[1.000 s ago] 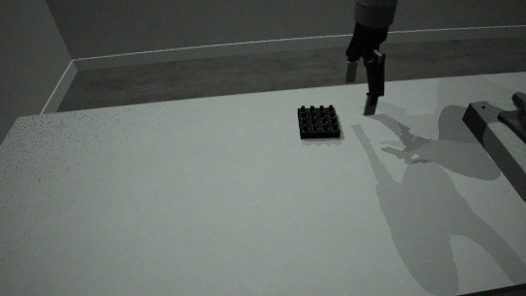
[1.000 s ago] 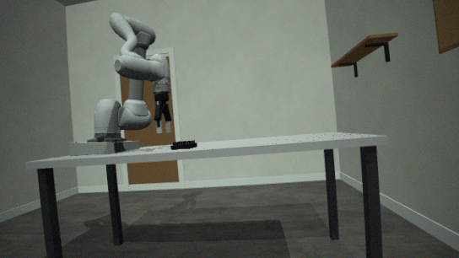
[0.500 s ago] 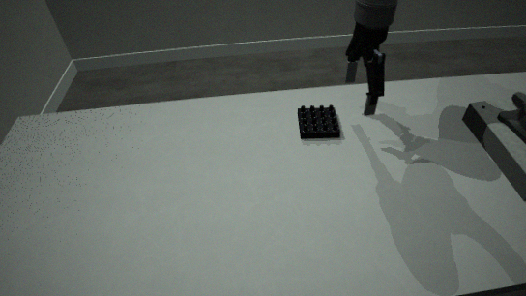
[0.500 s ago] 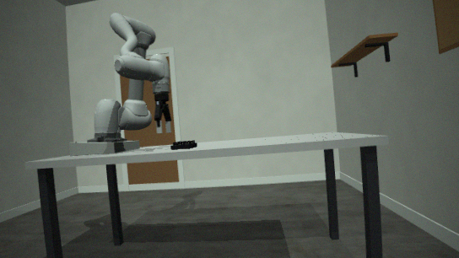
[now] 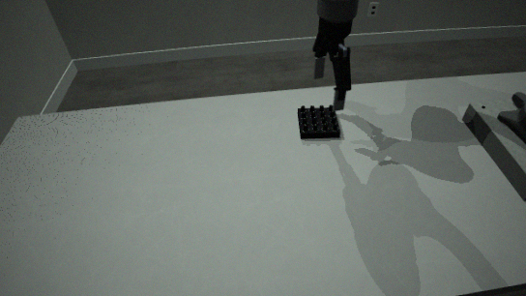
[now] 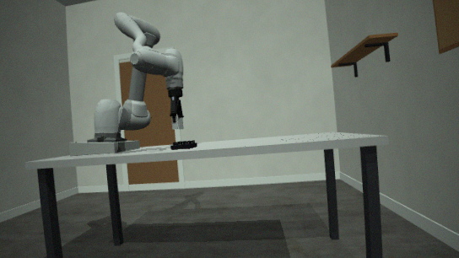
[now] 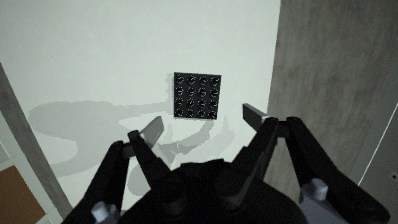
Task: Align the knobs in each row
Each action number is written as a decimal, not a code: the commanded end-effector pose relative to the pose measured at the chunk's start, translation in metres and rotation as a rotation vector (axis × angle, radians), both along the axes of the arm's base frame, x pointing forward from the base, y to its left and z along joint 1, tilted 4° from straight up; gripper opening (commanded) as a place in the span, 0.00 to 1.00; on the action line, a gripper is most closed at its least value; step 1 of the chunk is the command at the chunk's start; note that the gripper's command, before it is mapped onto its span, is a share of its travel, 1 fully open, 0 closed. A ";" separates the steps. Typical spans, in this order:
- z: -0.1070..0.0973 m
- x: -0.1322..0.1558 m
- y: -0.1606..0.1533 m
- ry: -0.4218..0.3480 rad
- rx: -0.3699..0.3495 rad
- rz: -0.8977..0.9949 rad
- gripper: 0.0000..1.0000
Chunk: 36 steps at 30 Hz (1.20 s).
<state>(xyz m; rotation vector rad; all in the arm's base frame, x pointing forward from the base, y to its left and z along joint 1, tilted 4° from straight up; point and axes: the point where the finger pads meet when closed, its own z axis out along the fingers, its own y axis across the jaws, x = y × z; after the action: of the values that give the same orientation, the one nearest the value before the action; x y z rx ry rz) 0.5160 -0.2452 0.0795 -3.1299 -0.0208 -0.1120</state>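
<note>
The knob box [image 5: 318, 122] is a small black square with a grid of dark knobs, standing flat on the white table near its far edge. It also shows in the wrist view [image 7: 197, 95] and, edge-on, in the exterior view [image 6: 183, 145]. My gripper [image 5: 329, 87] hangs above the table beside the box's far right corner, fingers pointing down and wide open, with nothing between them. In the wrist view the gripper [image 7: 200, 125] frames the table just below the box. The knob lines are too small to read.
The robot's base plate [image 5: 493, 140] lies on the table at the right; it also shows in the exterior view [image 6: 103, 146]. The table's far edge runs just behind the box, with the floor [image 7: 325, 75] beyond it.
</note>
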 end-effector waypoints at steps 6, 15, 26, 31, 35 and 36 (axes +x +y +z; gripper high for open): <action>0.010 0.058 -0.012 0.002 -0.002 0.046 0.12; 0.010 0.058 -0.012 0.002 -0.002 0.046 0.12; 0.010 0.058 -0.012 0.002 -0.002 0.046 0.12; 0.010 0.058 -0.012 0.002 -0.002 0.046 0.12; 0.010 0.058 -0.012 0.002 -0.002 0.046 0.12; 0.010 0.058 -0.012 0.002 -0.002 0.046 0.12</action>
<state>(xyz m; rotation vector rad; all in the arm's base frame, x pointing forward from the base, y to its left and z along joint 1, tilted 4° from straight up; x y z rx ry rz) 0.5736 -0.2570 0.0893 -3.1295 -0.0932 -0.1087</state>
